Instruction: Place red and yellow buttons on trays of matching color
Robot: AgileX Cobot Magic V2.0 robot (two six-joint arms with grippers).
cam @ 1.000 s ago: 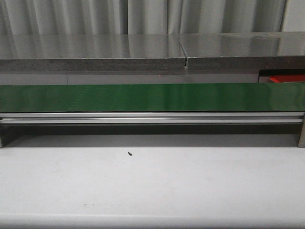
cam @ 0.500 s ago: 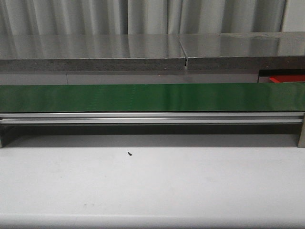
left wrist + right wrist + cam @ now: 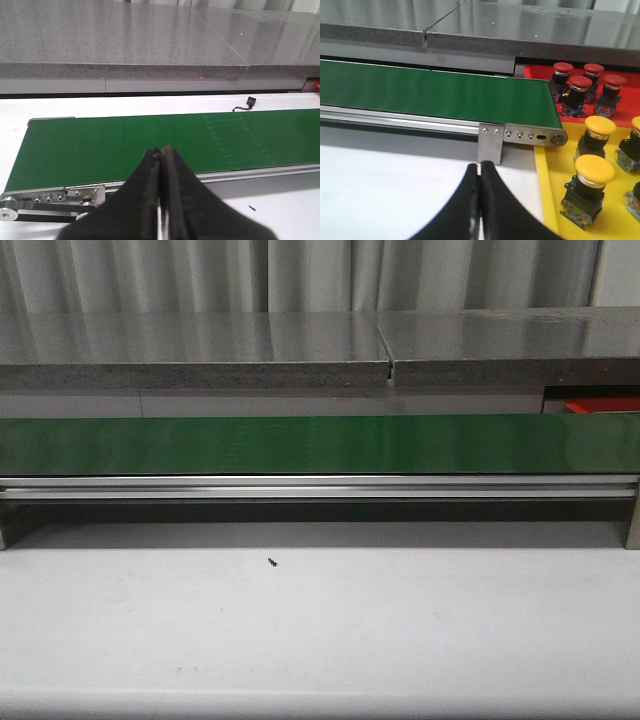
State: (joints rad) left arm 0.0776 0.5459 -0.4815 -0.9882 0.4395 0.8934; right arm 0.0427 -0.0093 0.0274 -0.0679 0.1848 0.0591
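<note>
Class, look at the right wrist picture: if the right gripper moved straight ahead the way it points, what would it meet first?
Probably the metal bracket under the green conveyor belt, directly ahead of the shut right gripper. Depth is unclear; aimed higher, it would reach the belt's aluminium side rail.

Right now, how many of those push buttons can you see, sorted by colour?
Red buttons, on the red tray: 4
Yellow buttons, on the yellow tray: 3 clearly; another may be cut off.
Total: 7
</note>
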